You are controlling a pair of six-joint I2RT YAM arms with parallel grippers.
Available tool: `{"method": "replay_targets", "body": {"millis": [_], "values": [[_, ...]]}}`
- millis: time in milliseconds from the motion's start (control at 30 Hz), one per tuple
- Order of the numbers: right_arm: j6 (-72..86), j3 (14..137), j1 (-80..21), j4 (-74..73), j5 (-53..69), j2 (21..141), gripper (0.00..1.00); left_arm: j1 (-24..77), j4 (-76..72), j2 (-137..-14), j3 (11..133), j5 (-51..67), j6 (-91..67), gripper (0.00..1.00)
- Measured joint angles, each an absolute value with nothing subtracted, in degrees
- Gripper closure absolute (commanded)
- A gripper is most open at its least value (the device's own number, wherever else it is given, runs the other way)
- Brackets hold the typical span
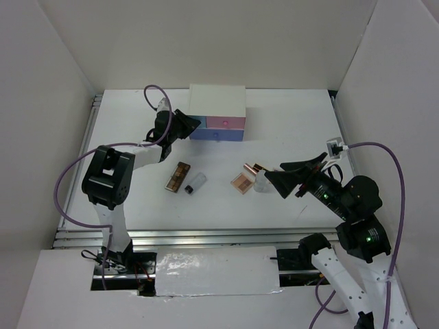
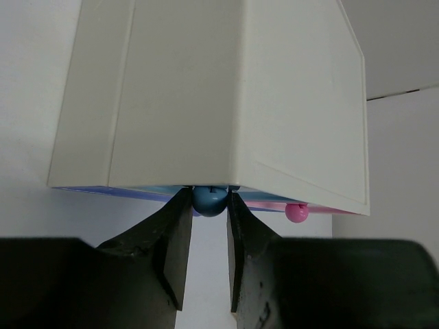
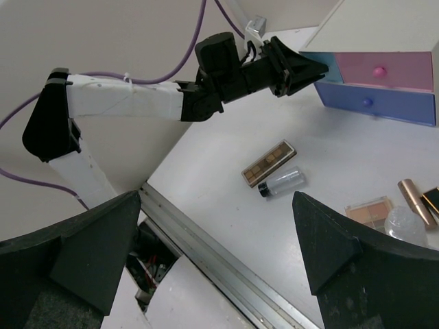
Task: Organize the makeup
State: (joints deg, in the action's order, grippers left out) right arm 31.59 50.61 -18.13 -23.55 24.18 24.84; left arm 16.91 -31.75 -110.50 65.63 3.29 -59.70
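My left gripper [image 1: 195, 125] is shut on the blue knob [image 2: 209, 200] of the blue drawer in the white drawer box [image 1: 217, 103]. The fingertips touch the knob on both sides. A long brown eyeshadow palette [image 1: 178, 176] and a clear bottle with a black cap [image 1: 195, 183] lie left of centre, and both show in the right wrist view [image 3: 269, 163] [image 3: 281, 182]. A square pinkish palette [image 1: 243, 181], a lipstick tube [image 3: 414, 203] and a round clear bottle [image 3: 405, 225] lie together right of centre. My right gripper [image 1: 278, 171] is wide open and empty, just right of that cluster.
The box has a pink drawer [image 1: 226, 123] with a pink knob [image 2: 296, 212] and a purple drawer [image 3: 377, 103] below. A metal rail [image 1: 206, 236] runs along the table's near edge. White walls stand on both sides.
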Motion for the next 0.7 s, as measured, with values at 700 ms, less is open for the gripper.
{"method": "replay_targets", "body": {"millis": [700], "values": [[31.57, 50.61, -18.15, -23.55, 24.18, 25.3, 0.0, 18.81, -35.88, -104.71, 56.38, 1.72, -58.96, 0.99]]}}
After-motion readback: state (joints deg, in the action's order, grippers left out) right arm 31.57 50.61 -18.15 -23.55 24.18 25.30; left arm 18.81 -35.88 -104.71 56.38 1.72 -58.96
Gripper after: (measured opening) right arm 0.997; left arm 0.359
